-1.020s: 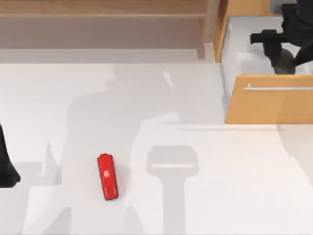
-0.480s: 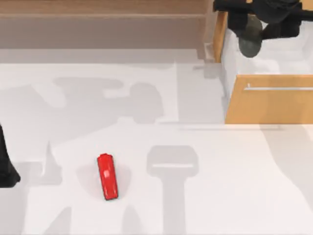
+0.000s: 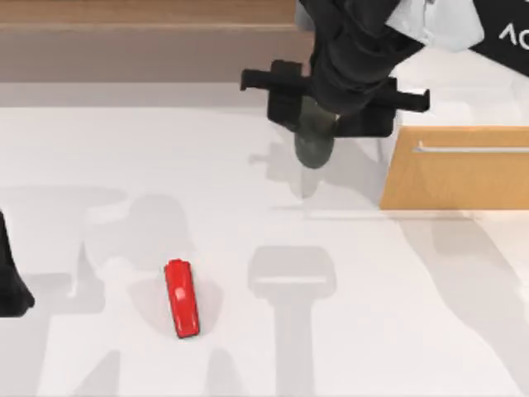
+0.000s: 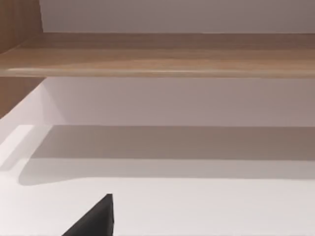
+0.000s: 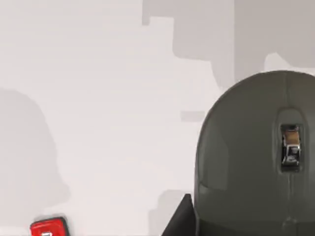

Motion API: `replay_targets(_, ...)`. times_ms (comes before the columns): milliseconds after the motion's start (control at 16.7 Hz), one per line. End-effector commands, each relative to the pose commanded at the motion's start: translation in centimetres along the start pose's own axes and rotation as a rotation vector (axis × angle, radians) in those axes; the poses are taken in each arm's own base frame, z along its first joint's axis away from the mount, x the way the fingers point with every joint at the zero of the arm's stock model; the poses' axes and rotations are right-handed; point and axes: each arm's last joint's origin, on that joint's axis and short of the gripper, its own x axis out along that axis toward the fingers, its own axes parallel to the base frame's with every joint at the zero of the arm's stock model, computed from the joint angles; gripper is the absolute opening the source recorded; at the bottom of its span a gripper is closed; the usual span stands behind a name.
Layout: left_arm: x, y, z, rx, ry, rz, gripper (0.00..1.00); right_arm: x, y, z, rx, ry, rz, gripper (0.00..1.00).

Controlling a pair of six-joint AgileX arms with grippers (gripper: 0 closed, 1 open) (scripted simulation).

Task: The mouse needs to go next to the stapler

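The dark grey mouse hangs above the table near its back middle, with my right gripper shut on it. Up close in the right wrist view, the mouse has a scroll wheel on its rounded top. The red stapler lies flat on the white table at the front left, well apart from the mouse; one end of the stapler shows in the right wrist view. My left arm is parked at the table's left edge.
An open wooden drawer juts out at the back right, just right of the carried mouse. A wooden shelf runs along the back; the shelf also faces the left wrist camera. White tabletop surrounds the stapler.
My right arm has lifted the mouse out of the drawer and carried it left and forward over the table. The stapler and the left arm have not moved.
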Motion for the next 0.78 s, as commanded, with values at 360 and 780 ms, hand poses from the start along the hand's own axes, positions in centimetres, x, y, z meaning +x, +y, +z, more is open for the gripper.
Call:
replay_targets(360,0.0,0.0,0.0,0.0,0.0,0.0,1.0,5.2,3.7,-6.9,-0.016,0.144,-0.077,0.0)
replay_targets(780,0.0,0.0,0.0,0.0,0.0,0.0,1.0,8.4,4.5,-11.1,-0.033,0.226,-0.161,0.0)
